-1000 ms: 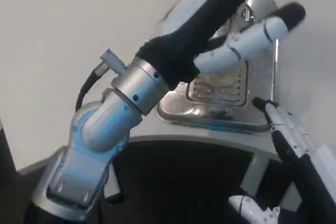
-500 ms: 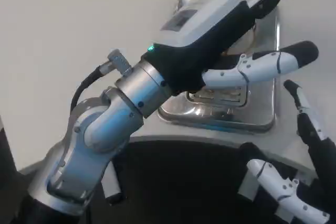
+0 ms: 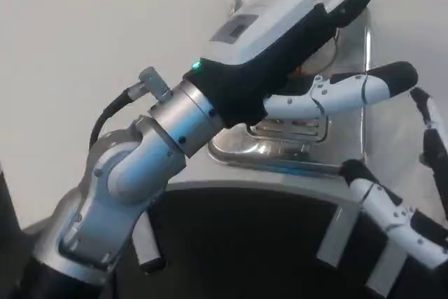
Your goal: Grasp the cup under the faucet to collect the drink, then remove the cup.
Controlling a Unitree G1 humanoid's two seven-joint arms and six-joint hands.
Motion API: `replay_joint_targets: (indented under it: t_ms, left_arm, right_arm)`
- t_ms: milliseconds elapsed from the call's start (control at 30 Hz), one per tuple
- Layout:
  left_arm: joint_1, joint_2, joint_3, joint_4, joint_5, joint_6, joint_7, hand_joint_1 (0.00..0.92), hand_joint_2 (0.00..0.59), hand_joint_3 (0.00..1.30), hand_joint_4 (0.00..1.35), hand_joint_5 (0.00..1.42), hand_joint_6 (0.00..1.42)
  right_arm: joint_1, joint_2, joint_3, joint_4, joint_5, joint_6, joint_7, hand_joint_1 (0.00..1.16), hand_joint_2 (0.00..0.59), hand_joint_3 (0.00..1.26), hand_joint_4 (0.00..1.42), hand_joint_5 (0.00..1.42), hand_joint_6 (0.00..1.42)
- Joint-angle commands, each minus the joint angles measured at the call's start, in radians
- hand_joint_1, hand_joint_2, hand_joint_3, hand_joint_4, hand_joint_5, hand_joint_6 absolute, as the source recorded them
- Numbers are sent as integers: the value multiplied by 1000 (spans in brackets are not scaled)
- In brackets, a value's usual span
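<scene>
Surface: white, carrying a polished steel drip tray with a slotted grate just right of centre.

Left arm: reaches diagonally across the tray, hiding most of it and whatever stands beneath the faucet.

Risks, as judged from this position:
- The cup cannot be made out; if it stands on the tray, it is behind the left hand. A grasp closed blind may pinch the rim off-centre and tip the cup, spilling drink onto the grate.
- The left thumb juts out over the tray toward the right hand's fingers. Should both hands close in together, they may collide (the gap between them looks small).
- The faucet itself cannot be identified; pushing the hand further up the picture may strike it.
- Lifting away before the fingers are seated round the cup would drag it across the tray.

Left hand: back uppermost, fingers running out past the top edge, thumb spread wide to the side. Whether the fingers wrap the cup or anything else cannot be told.

Right hand: at the lower right, beside the tray, fingers apart, holding nothing visible.
</scene>
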Motion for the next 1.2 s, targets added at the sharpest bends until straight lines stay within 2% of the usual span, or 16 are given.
replay_joint_targets:
  t_ms: [33,100,200,333,533,667,900,1200]
  left_arm:
    - [22,4,-28,9,14,-32,-30,0,177,0,0,0,0]
    - [23,1,-27,8,15,-29,-28,0,187,0,0,0,0]
    - [23,-3,-27,8,18,-27,-26,0,190,0,0,0,0]
    - [22,-6,-27,7,19,-24,-27,0,198,0,0,0,0]
    - [23,-4,-23,6,23,-24,-27,0,204,0,0,0,0]
    - [25,-1,-23,8,27,-27,-28,0,205,0,0,0,0]
    - [26,-2,-24,21,28,-37,-26,0,208,0,0,0,0]
    - [46,-8,-7,0,53,-38,19,0,213,0,0,0,0]
  right_arm:
    - [-52,-11,-24,34,-11,28,-21,1050,295,0,0,0,191]
    - [-90,-10,-34,64,-9,41,-31,1119,307,0,0,0,207]
    - [-146,-9,-34,115,-7,54,-49,1159,324,0,0,0,227]
    - [-185,-15,-15,173,-12,46,-81,1162,329,0,0,0,241]
    - [-241,-43,0,255,-23,25,-141,1162,330,0,0,0,245]
    - [-263,-58,18,277,-29,26,-163,1162,330,0,0,0,249]
    - [-282,-46,60,337,-51,31,-241,1162,316,0,0,0,267]
    - [-300,-40,68,396,-42,32,-307,1162,308,0,0,0,270]
